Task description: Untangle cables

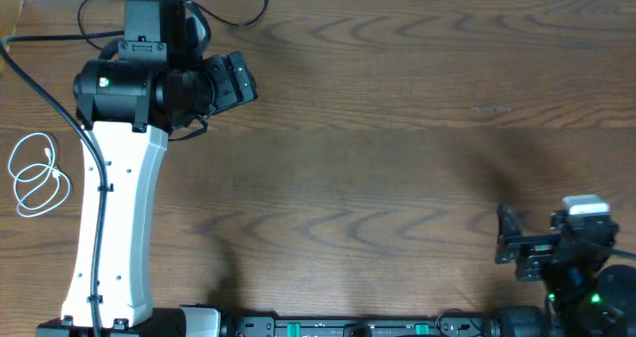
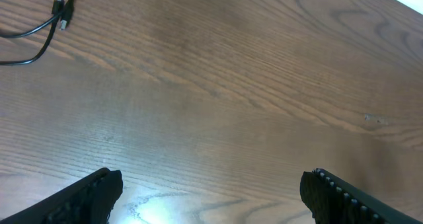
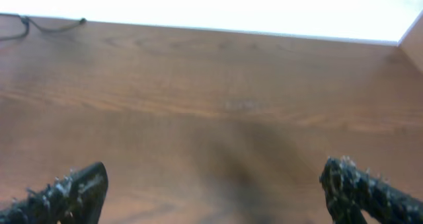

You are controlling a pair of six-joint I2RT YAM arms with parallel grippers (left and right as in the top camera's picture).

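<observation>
A white cable [image 1: 35,173] lies in a loose coil near the table's left edge, beside the left arm's white link. A thin black cable [image 1: 241,22] curves along the far edge behind the left arm. Its plug end [image 2: 61,12] shows in the top-left corner of the left wrist view, and a stretch of black cable [image 3: 25,22] at the far left of the right wrist view. My left gripper [image 1: 250,79] [image 2: 211,184] hovers open over bare wood. My right gripper [image 1: 505,240] [image 3: 211,174] sits open at the front right, holding nothing.
The left arm's thick black cord [image 1: 60,108] runs from the left edge down along its white link. The arm bases [image 1: 348,327] line the front edge. The wooden table [image 1: 397,128] ends at a pale back edge [image 3: 231,12].
</observation>
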